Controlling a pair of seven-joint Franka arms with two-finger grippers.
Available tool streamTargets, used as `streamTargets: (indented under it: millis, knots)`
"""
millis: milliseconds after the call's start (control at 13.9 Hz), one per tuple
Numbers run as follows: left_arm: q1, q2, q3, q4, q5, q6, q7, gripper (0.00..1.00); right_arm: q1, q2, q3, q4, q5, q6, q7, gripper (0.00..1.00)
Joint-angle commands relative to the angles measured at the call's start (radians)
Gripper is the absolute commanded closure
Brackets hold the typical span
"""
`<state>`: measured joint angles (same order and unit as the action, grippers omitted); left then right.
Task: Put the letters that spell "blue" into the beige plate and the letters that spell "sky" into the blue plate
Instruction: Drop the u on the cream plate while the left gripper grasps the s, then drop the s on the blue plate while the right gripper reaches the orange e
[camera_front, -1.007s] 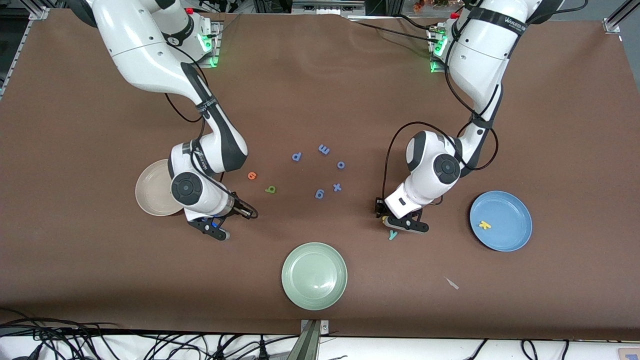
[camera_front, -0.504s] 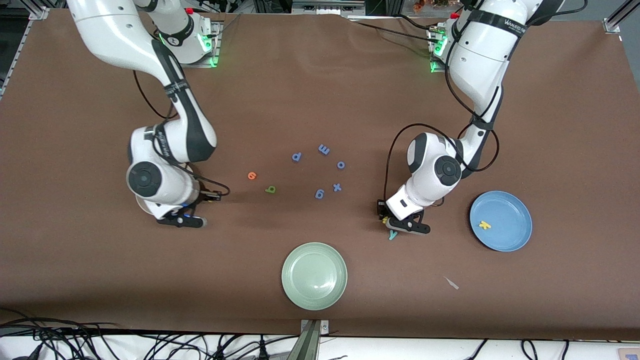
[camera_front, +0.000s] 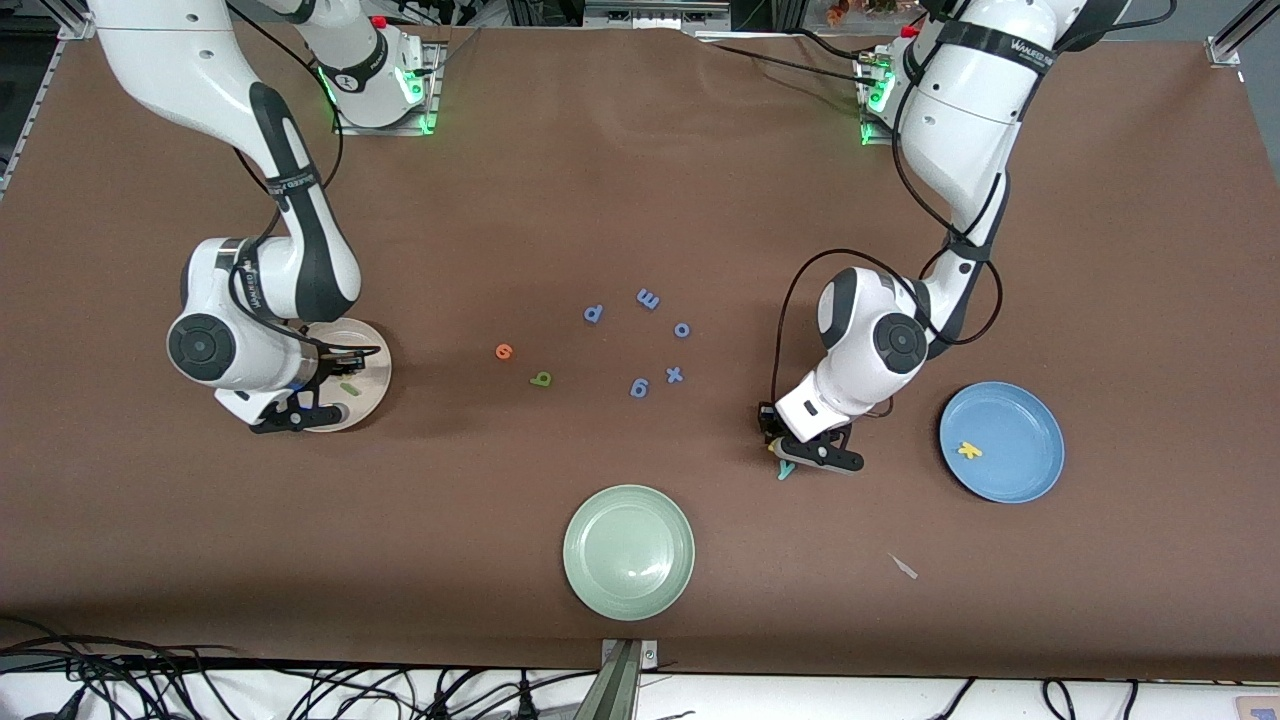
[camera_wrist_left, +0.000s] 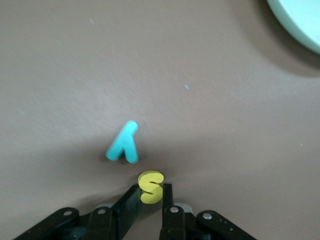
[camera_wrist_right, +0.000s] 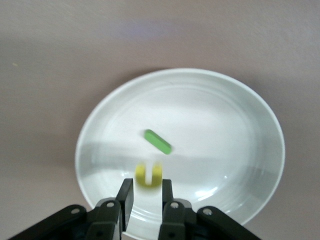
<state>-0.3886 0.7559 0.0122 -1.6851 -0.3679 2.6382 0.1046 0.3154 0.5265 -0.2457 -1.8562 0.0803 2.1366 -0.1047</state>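
A brown table covering (camera_front: 640, 170) fills nearly the whole room as I see it, matte and faintly creased near the top edge. Silver metal framing (camera_front: 1228, 40) shows at the corners. Along the near edge runs a pale strip (camera_front: 900, 695) where black cables (camera_front: 120, 670) lie in loose tangles, and a grey metal bracket (camera_front: 622, 675) sits at the middle. Light falls evenly from above, with soft shadows. A small pale scrap (camera_front: 904, 567) lies on the covering.
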Motion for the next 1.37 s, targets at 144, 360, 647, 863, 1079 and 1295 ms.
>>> streamTargets:
  millis: [144,360,647,863,1079,1295]
  knots:
    - [0.106,-0.119,0.064,-0.033,0.018,-0.17,0.252,0.92,0.028,-0.033,0.022,0.003,0.016,-0.029,0.078,0.0]
    - [0.163,-0.135,0.17,-0.056,0.017,-0.213,0.461,0.88,0.057,-0.037,0.086,0.009,0.021,-0.021,0.276,0.0]
    - [0.266,-0.113,0.242,-0.056,0.017,-0.261,0.618,0.89,0.057,-0.036,0.189,0.003,0.026,0.035,0.511,0.0]
    - [0.304,-0.107,0.245,-0.054,0.007,-0.261,0.682,0.22,0.059,-0.031,0.275,-0.011,0.024,0.121,0.713,0.0]
    - [0.292,-0.109,0.236,-0.054,-0.02,-0.268,0.672,0.13,0.088,-0.026,0.284,-0.064,0.024,0.224,0.776,0.0]
    - [0.223,-0.106,0.195,-0.039,-0.101,-0.268,0.563,0.15,0.119,-0.029,0.286,-0.139,0.024,0.34,0.813,0.0]
